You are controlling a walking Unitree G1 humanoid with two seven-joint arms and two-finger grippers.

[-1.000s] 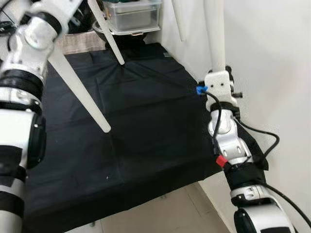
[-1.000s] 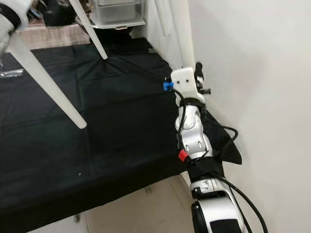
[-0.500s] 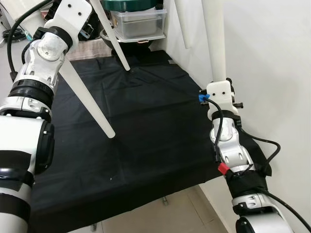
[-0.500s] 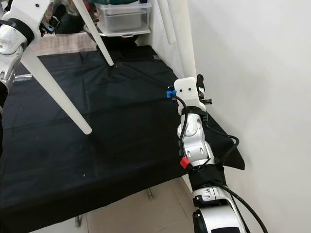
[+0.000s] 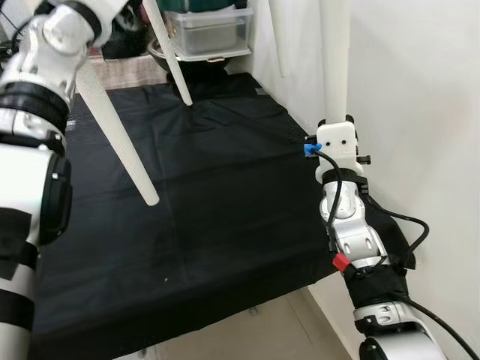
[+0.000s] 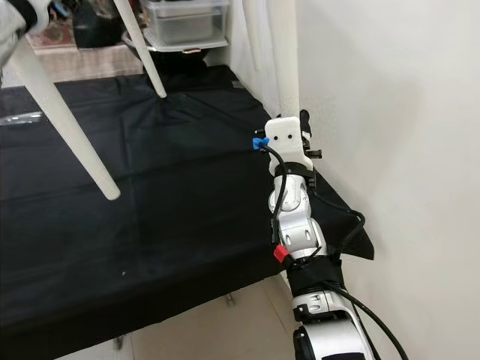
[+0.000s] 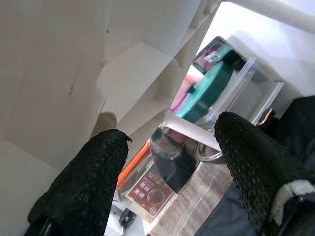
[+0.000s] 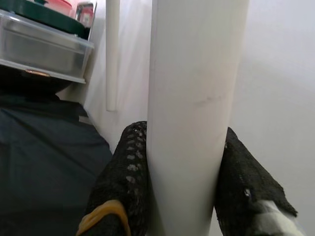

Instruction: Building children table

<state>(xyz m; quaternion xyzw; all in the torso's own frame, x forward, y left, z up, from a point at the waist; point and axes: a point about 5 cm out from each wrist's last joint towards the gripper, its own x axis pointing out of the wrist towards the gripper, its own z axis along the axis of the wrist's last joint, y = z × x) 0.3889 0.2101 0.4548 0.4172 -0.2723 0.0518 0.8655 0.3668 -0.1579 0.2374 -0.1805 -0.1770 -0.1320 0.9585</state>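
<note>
No brand name or legible writing can be made out; a red and orange printed box in the left wrist view carries text too small to read.

The right pincer is closed on a white table leg, its two black fingers pressed to either side of the round shaft. This leg stands near upright beside the white wall, long axis vertical, running out of the top of the eye views.

The left pincer is open, fingers well apart with nothing between them. The left arm is raised at the left.

Two further white legs slant downward over a black cloth covering the tabletop: the nearer leg ends free above the cloth, while the farther leg points to the cloth's back edge.

A clear lidded container sits behind.
</note>
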